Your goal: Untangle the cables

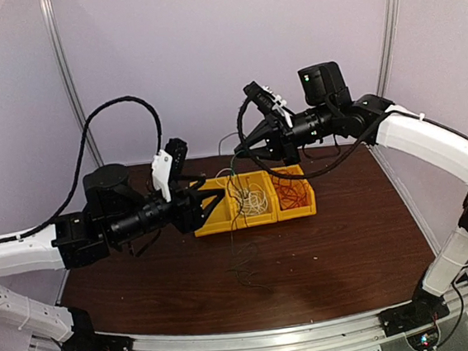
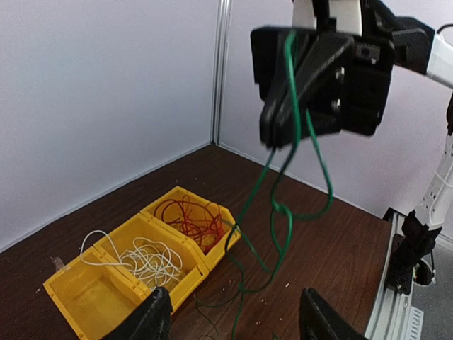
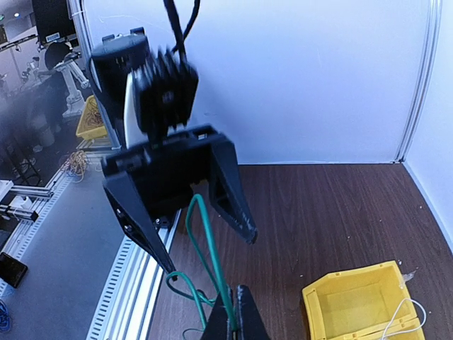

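Observation:
My right gripper is shut on a thin green cable and holds it high above the table. The cable hangs in knotted loops down to the wood. In the right wrist view the shut fingers pinch the green cable. My left gripper is open and empty, level with the hanging loops and facing them; it shows in the left wrist view and the right wrist view. White cables lie in the middle yellow bin, red cables in the bin beside it.
A row of yellow bins stands mid-table; its left compartment holds no cables. The bin's corner shows in the right wrist view. White walls enclose the table at the back and sides.

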Controlling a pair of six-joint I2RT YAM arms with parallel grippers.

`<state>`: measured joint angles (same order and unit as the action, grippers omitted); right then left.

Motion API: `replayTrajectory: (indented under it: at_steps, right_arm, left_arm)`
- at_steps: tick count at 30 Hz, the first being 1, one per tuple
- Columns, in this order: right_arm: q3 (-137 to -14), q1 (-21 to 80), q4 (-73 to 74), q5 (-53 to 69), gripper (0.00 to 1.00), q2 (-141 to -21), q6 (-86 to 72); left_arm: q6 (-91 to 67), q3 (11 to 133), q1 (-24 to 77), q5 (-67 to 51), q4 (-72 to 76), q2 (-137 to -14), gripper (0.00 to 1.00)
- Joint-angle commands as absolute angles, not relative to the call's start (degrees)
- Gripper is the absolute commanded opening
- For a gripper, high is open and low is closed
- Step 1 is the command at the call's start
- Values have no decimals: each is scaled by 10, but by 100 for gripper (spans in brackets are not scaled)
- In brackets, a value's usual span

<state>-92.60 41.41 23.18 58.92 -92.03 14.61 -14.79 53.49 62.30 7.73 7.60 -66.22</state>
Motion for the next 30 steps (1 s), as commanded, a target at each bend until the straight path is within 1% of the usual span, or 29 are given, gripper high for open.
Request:
replayTrajectory:
  at_steps: [1, 4, 7, 11, 14, 18, 21, 24, 27, 30]
  right_arm:
    - [-974, 408, 264, 583, 0, -894, 152]
    - [-982, 408, 268, 579, 0, -894, 149]
    - [-982, 408, 265, 578, 0, -896, 146]
    - [-980, 408, 260, 579, 0, -896, 141]
    - [-981, 408, 258, 580, 0, -897, 138]
    - [-979, 408, 258, 579, 0, -896, 136]
    - [-977, 408, 257, 578, 0, -895, 136]
    - [-974, 408, 257, 578, 0, -894, 138]
    - [-973, 408, 256, 578, 0, -895, 138]
    - [-973, 408, 255, 578, 0, -896, 138]
  left_arm:
    - [-102, 448, 622, 61, 165, -625, 63]
    - [-93, 427, 622, 58, 187, -632, 62]
    - [-87, 433, 622, 39, 201, -654, 62]
    - [-79, 454, 622, 69, 209, -691, 62]
    - [-66, 461, 622, 70, 240, -712, 60]
    - [-58, 482, 622, 65, 259, -731, 53]
    - [-59, 486, 622, 85, 276, -732, 49]
    - [-60, 489, 622, 96, 289, -724, 47]
    - [-57, 502, 622, 89, 286, -728, 43]
    - [-55, 518, 622, 89, 269, -740, 34]
